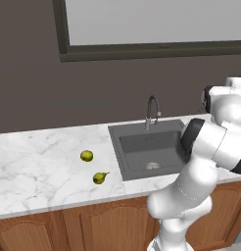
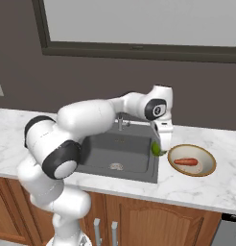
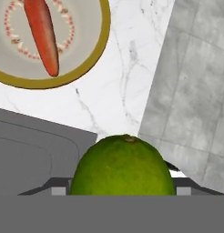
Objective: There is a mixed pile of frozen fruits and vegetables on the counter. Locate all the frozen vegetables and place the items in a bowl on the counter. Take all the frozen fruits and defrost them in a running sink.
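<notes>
My gripper (image 2: 159,146) is shut on the bright green ball (image 3: 123,166), which hangs above the marble strip between the sink (image 2: 121,153) and the bowl (image 2: 209,168). In the right base view the ball (image 2: 155,150) sits just left of the bowl's tan rim. The orange carrot (image 2: 186,162) lies inside the bowl; the hand view shows the carrot (image 3: 43,32) and the bowl rim (image 3: 86,68) at its upper left. On the counter (image 1: 39,162) left of the sink (image 1: 149,147) rest the dull yellow-green ball (image 1: 86,156) and the small pear (image 1: 99,177).
A tall curved faucet (image 1: 151,112) stands behind the basin, with a round drain (image 1: 153,165) in its floor. The counter's front edge runs close by the gripper, with grey floor tiles (image 3: 200,91) beyond it. A window (image 2: 139,21) sits above the dark wall.
</notes>
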Tool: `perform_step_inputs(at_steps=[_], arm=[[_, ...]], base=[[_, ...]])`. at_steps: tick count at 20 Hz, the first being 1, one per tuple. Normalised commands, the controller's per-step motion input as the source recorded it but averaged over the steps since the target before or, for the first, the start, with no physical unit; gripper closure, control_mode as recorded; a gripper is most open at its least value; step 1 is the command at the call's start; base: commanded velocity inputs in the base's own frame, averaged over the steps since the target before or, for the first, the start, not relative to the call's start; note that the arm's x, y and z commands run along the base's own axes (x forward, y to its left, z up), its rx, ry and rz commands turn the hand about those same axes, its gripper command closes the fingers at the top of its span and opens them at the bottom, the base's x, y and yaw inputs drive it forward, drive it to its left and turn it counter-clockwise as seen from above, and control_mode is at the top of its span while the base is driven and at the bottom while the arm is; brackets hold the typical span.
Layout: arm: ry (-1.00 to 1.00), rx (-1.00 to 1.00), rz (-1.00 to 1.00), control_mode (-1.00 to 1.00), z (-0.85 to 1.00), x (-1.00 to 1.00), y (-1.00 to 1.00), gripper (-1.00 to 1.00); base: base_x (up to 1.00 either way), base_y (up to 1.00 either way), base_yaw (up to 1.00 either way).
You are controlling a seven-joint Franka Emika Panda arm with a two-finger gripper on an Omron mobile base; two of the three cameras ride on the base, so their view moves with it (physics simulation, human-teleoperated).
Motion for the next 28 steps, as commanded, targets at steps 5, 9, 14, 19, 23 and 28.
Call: perform_step_inputs(at_steps=[5,9,14,19,23,28], arm=[[-0.03,0.02,0.06,-1.0,-0.13,0.41,-0.36,1.0],[0.0,0.0,0.04,-1.0,-0.12,0.38,-0.44,1.0],[0.0,0.0,0.01,-1.0,-0.14,0.28,-0.43,1.0],[0.01,0.0,0.0,-1.0,-0.27,0.22,-0.39,1.0],[0.01,0.0,0.0,-1.0,-0.27,0.18,-0.23,1.0],[0.0,0.0,0.0,-1.0,-0.23,0.26,-0.1,1.0]], base=[[0.0,0.0,0.0],[0.0,0.0,0.0],[0.0,0.0,0.0],[0.0,0.0,0.0],[0.0,0.0,0.0],[0.0,0.0,0.0]])
